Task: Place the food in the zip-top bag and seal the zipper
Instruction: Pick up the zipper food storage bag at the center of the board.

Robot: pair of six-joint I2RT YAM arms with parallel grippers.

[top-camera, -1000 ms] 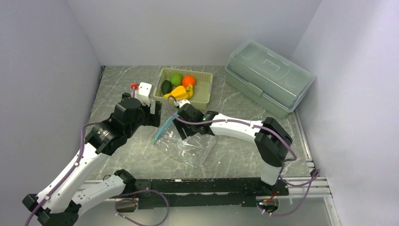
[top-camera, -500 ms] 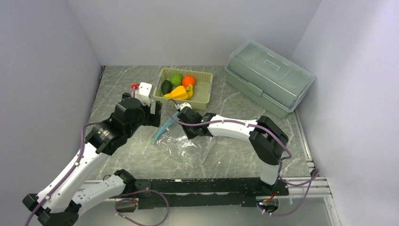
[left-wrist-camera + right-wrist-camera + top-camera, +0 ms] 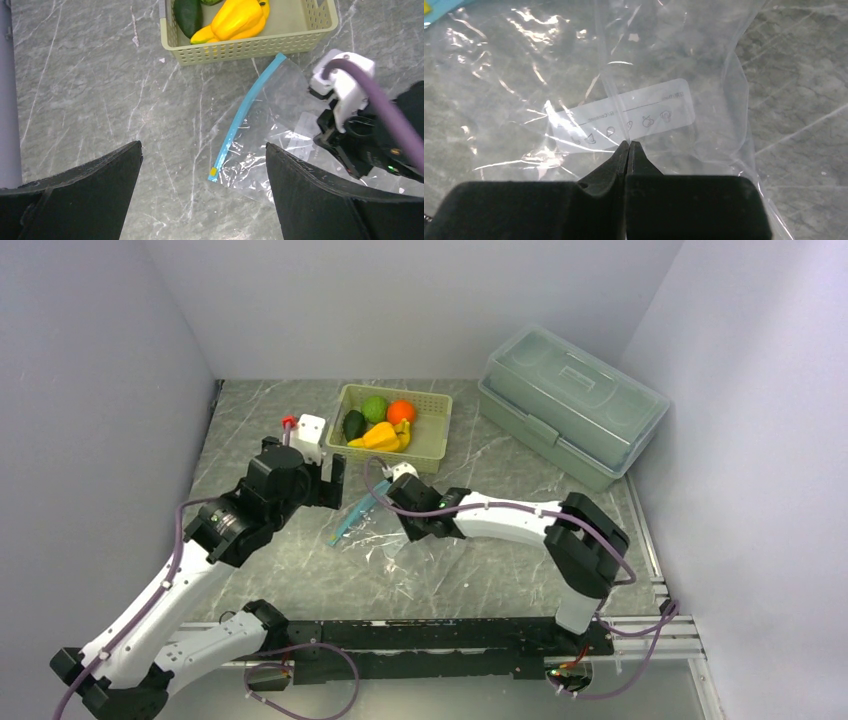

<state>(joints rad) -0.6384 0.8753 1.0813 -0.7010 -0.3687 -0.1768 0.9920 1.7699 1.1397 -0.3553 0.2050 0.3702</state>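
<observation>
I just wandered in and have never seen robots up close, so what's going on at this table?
The robot is meant to bag the toy food, all of which sits in the pale green basket; none is bagged yet. The right claw is shut and seems to pinch the film of the clear zip-top bag lying on the table in front of the basket. The left claw hangs wide open above the table, near the bag's blue zipper.
</observation>
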